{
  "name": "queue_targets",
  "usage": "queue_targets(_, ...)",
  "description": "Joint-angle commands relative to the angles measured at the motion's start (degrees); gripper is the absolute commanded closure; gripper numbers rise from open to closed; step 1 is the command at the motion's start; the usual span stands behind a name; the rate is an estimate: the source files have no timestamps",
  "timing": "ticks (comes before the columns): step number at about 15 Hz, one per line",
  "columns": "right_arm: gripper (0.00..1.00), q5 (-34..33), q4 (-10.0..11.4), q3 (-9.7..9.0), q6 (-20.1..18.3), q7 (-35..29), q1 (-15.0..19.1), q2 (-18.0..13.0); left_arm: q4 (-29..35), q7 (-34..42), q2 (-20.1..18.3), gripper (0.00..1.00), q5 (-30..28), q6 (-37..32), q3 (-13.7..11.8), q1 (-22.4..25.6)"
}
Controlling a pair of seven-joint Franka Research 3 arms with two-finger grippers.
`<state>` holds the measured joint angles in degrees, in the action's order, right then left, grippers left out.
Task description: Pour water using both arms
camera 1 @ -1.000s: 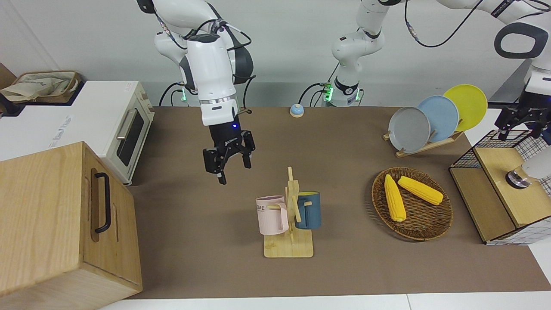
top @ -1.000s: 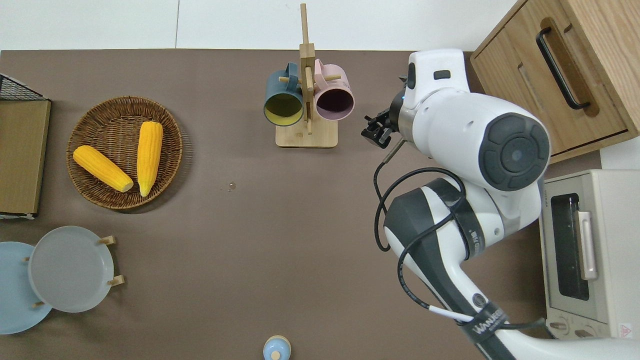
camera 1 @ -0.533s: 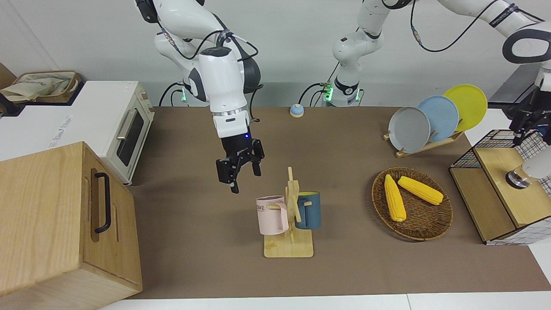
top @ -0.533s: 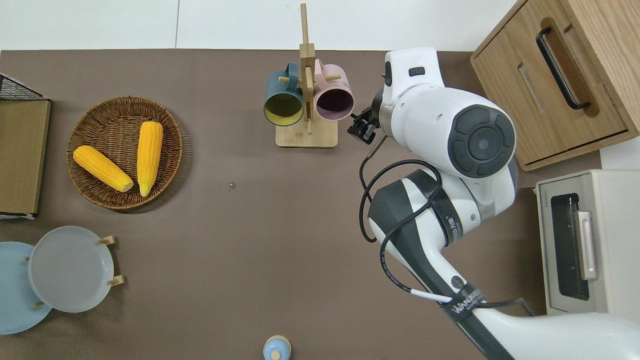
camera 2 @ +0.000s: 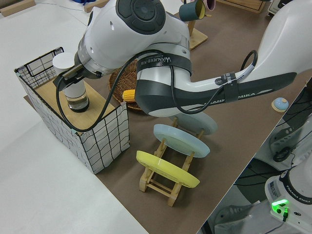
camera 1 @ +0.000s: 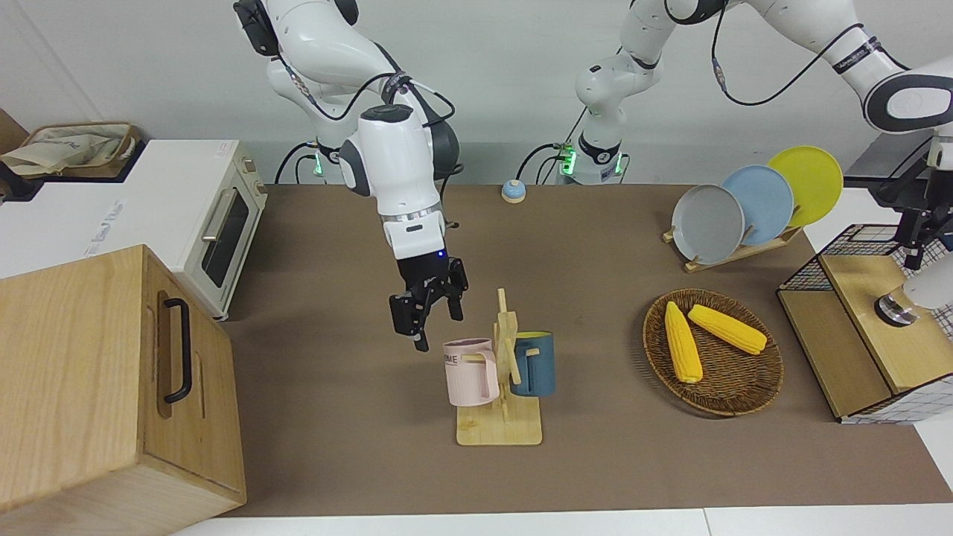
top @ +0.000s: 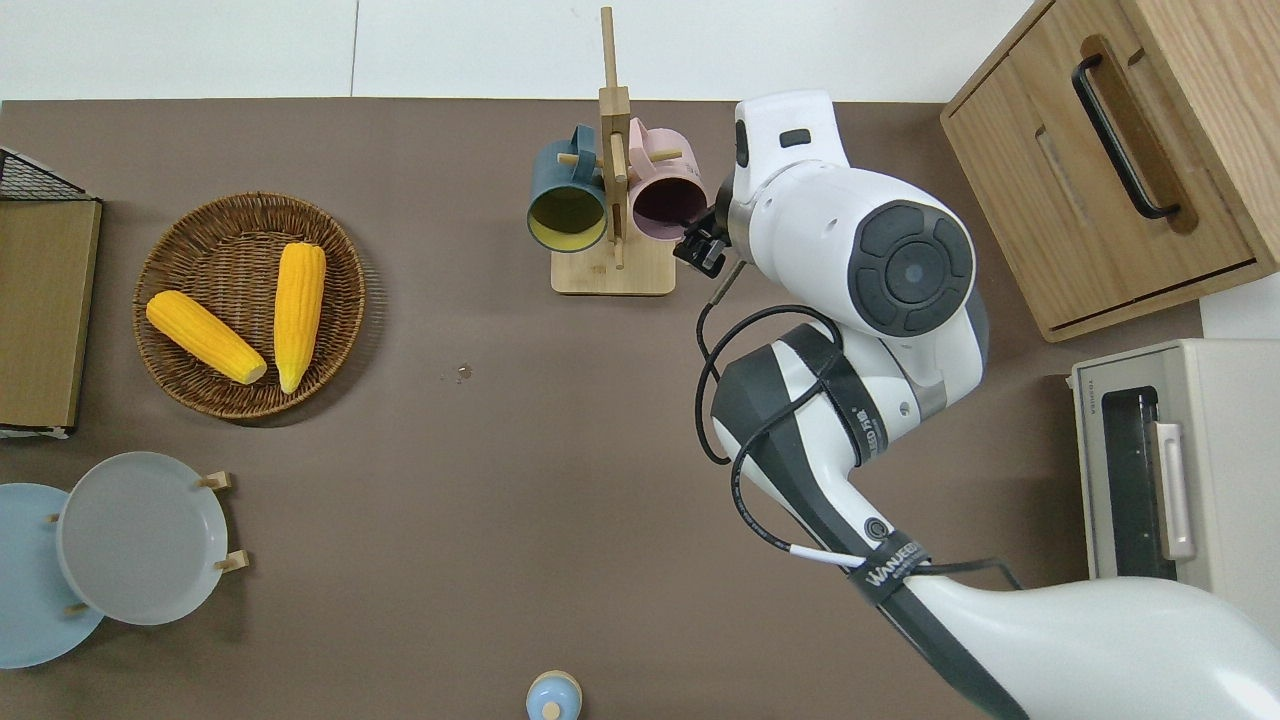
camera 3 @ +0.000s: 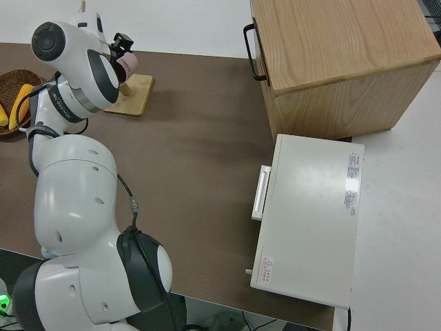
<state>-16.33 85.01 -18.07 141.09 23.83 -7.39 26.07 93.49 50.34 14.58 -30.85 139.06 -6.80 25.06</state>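
Note:
A pink mug (camera 1: 470, 372) and a blue mug (camera 1: 534, 363) hang on a wooden mug rack (camera 1: 499, 430) in the middle of the table. My right gripper (camera 1: 439, 331) is open, in the air right beside the pink mug's mouth (top: 662, 203), on the side toward the right arm's end. In the right side view the right gripper (camera 3: 122, 43) sits against that mug. My left gripper (camera 2: 72, 74) hangs next to a white container with a clear base (camera 2: 73, 85) that stands in a wire basket (camera 2: 105, 134). The arm hides part of it. I cannot make out any water.
A wicker basket (camera 1: 713, 408) with two corn cobs lies between the mug rack and the wire basket. A plate rack (camera 1: 707, 223) stands nearer to the robots. A wooden cabinet (camera 1: 112, 372) and a toaster oven (camera 1: 223, 223) fill the right arm's end. A small blue bell (camera 1: 513, 191) sits near the robots.
My right gripper has come down and across to the pink mug, staying open. The left gripper has shifted a little toward the left arm's end, over the wire basket.

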Motion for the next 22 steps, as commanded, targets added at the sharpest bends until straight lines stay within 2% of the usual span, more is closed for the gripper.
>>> queue_targets(1,0.044,-2.39,-3.27,0.49,1.03,0.52,-1.14,3.63,0.73,6.85,1.23,0.00,-7.19,3.94,0.38,0.43)
queue_targets(4,0.130,-3.09,-3.45,0.67,1.12,0.52,-1.40,4.07,0.73,9.60,2.11,0.00,-11.24,4.81,0.38,0.43)
queue_targets(8,0.282,-3.62,-4.50,2.51,1.47,0.52,-2.72,5.22,0.64,10.22,2.99,0.00,-12.04,6.05,0.47,0.34)
queue_targets(13,0.364,-3.62,-5.47,4.27,1.47,0.60,-4.04,5.74,0.73,10.39,4.13,0.00,-13.10,6.05,0.38,0.52)
queue_targets(22,0.526,-3.62,-6.70,4.80,1.47,0.43,-4.92,6.45,0.64,11.62,5.10,0.01,-14.50,6.75,0.47,0.34)
